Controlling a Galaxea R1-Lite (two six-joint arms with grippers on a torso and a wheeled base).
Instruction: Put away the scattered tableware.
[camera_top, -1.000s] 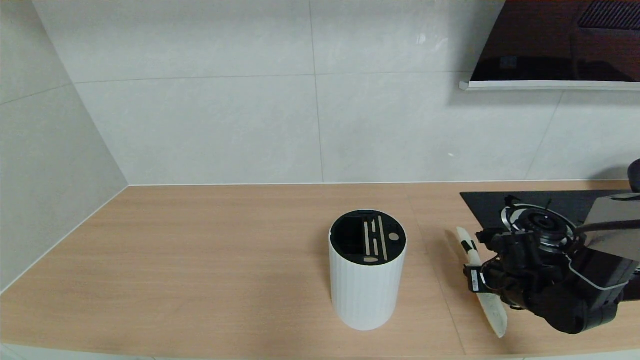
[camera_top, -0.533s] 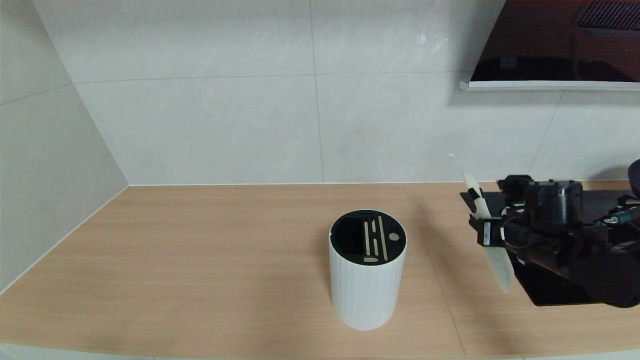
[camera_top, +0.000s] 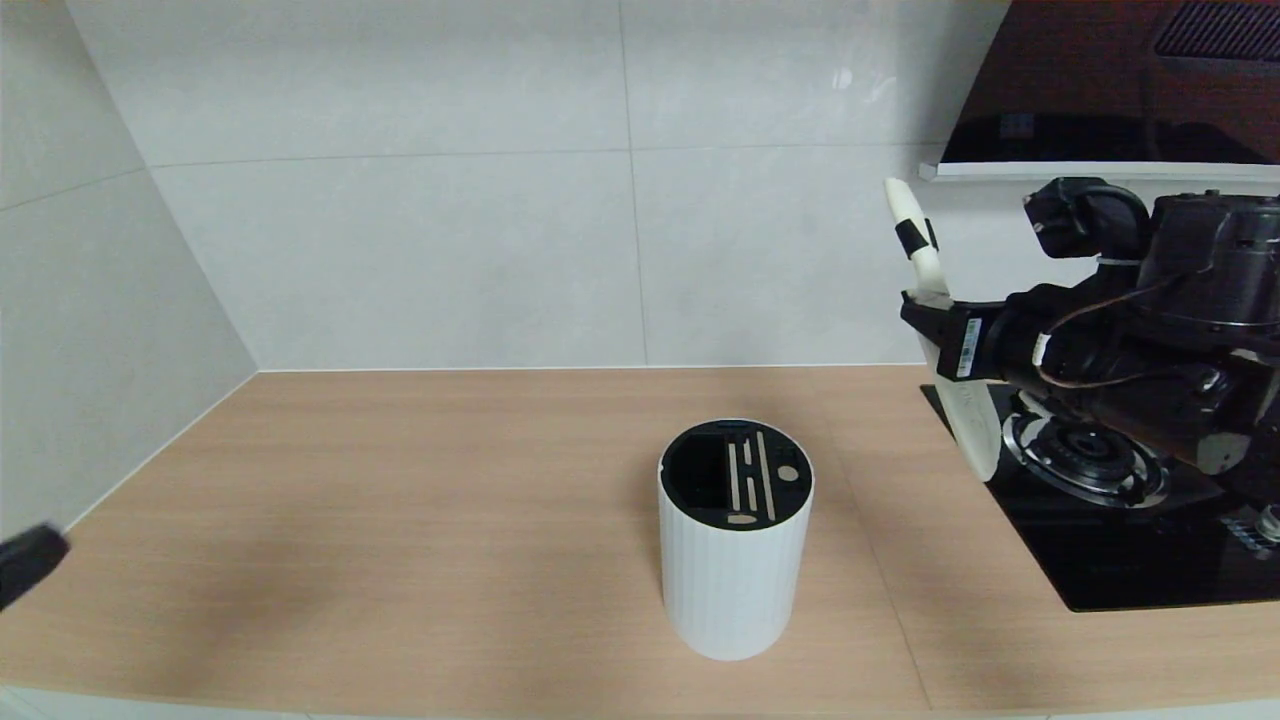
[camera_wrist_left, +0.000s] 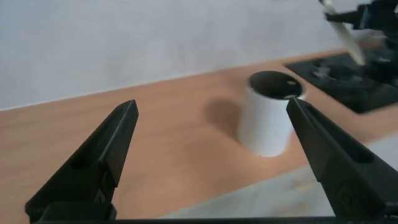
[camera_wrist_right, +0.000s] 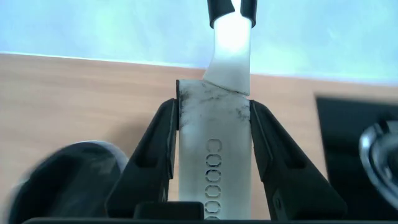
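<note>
Saw my left gripper (camera_wrist_left: 211, 106) low by front edge of worktop (camera_top: 450, 500), fingers spread wide, holding nothing. White holder (camera_top: 735, 560) stood mid worktop. Farther right, right gripper (camera_wrist_right: 212, 168) fingers pinched white knife (camera_top: 968, 420), up in air over stove (camera_top: 1100, 560) edge, blade down.

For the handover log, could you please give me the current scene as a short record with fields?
Held item: white knife, handle up, blade down, clear of the counter
Right gripper: shut on the knife, to the right of the holder
Left gripper: open, holding nothing
Holder: white cylinder with a black slotted top, upright on the counter, nothing in its slots
Stove: black hob at the counter's right end, below the right gripper
</note>
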